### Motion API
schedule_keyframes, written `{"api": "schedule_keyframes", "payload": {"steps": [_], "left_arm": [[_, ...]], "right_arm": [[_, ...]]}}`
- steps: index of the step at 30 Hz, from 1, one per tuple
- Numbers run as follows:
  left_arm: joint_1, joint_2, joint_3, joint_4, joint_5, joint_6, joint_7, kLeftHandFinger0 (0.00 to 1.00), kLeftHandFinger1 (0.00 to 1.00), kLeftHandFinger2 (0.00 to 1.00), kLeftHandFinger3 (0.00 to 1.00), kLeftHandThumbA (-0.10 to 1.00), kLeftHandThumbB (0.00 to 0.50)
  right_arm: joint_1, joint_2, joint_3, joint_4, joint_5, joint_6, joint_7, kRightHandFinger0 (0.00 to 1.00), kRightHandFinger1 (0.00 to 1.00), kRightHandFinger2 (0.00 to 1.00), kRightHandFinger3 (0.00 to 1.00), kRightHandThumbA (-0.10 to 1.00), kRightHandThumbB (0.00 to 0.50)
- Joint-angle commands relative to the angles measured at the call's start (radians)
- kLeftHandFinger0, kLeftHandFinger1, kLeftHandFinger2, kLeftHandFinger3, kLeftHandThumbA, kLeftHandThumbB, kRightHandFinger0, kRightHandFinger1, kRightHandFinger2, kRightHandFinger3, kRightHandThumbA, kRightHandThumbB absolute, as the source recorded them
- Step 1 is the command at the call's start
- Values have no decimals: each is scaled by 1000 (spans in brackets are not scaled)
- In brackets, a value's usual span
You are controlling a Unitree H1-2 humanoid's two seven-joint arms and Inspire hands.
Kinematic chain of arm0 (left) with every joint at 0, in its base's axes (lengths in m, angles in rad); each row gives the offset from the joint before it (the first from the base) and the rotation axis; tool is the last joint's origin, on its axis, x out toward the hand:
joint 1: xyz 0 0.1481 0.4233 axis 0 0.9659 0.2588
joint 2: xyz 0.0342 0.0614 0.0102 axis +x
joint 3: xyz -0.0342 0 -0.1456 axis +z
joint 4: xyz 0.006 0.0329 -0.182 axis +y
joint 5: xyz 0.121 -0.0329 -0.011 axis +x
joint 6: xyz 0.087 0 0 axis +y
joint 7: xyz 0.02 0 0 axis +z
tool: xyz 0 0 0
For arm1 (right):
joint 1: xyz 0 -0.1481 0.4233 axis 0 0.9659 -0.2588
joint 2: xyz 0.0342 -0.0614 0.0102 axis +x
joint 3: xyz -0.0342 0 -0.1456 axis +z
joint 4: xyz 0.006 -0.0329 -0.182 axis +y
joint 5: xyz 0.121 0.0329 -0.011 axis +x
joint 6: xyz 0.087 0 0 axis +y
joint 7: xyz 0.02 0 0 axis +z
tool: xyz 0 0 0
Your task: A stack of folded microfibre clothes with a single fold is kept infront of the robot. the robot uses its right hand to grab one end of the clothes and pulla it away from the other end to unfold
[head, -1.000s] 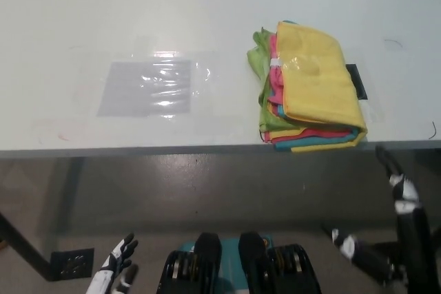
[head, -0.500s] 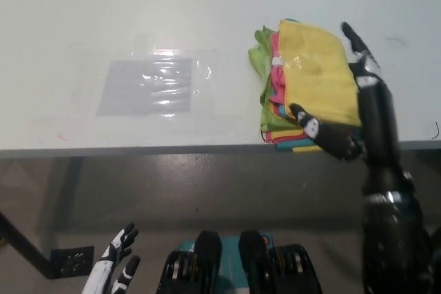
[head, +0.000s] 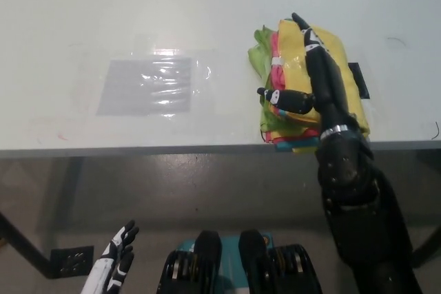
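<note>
One cloth stack, one table, one plastic sheet, two robot hands.

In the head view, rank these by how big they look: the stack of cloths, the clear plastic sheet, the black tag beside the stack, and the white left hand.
1. Stack of cloths, though partly covered.
2. Clear plastic sheet.
3. White left hand, nearer the camera.
4. Black tag.
</note>
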Motion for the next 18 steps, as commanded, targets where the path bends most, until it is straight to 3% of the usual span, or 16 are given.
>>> {"api": "schedule_keyframes", "payload": {"steps": [1,8,11,14,18], "left_arm": [[0,13,2,-30,-2,-25,-12,1000,1000,1000,1000,1000,403],[-9,11,4,-30,-10,-27,-17,1000,1000,1000,1000,1000,379],[-13,11,6,-34,-7,-24,-15,1000,1000,1000,1000,1000,383],[-22,11,7,-33,-10,-21,-17,1000,1000,1000,1000,1000,395],[-21,10,8,-37,-6,-20,-15,1000,1000,1000,1000,1000,390]], "right_arm": [[-89,11,-2,69,24,-16,-75,1000,1000,1000,1000,1000,371],[-133,10,4,183,28,-14,-104,1000,1000,1000,1000,1000,377],[-140,1,20,230,13,1,-107,1000,1000,1000,1000,1000,400],[-145,-14,40,284,-12,30,-113,1000,1000,1000,1000,1000,465],[-147,-34,60,333,-27,82,-119,1000,1000,1000,1000,1000,464]]}}
